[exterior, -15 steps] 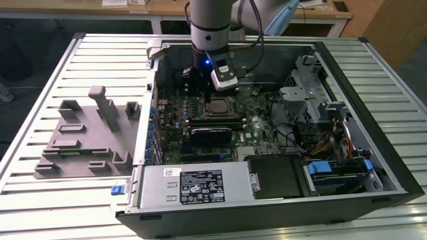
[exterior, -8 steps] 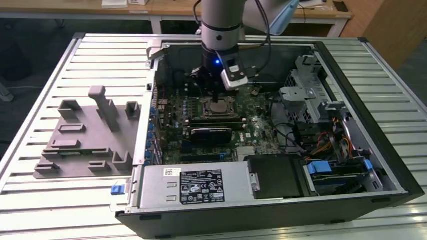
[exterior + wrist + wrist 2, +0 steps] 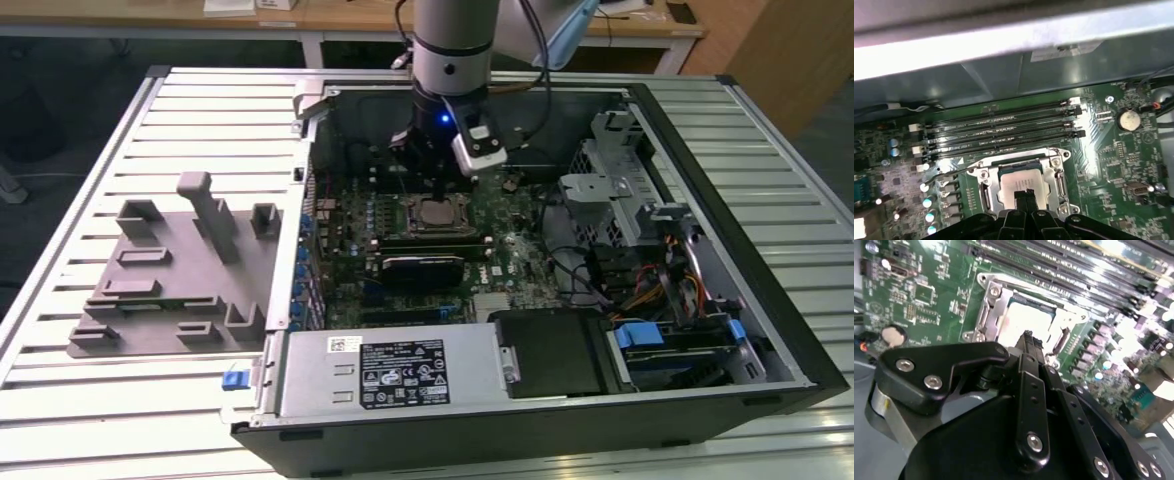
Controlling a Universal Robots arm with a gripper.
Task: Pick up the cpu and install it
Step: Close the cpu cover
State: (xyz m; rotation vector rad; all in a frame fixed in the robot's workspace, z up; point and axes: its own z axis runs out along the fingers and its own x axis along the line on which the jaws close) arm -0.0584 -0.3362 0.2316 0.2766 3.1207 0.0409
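Observation:
The cpu (image 3: 437, 212) lies flat inside the square socket frame (image 3: 983, 186) on the green motherboard, its silver top showing in both wrist views (image 3: 1021, 322) (image 3: 1016, 181). My gripper (image 3: 434, 188) hangs straight above it inside the open computer case. Its two black fingers are pressed together, with the tips (image 3: 1024, 194) (image 3: 1028, 337) over the near part of the chip and nothing between them. Whether the tips touch the chip's top cannot be told. The socket's metal frame lies flat around the chip.
Several memory slots (image 3: 1004, 130) run beside the socket, and a coin battery (image 3: 1128, 119) sits on the board. A grey fixture tray (image 3: 174, 270) lies on the slatted table at the exterior view's left. The power supply (image 3: 387, 370) and the drive cage (image 3: 667, 340) line the case's near side.

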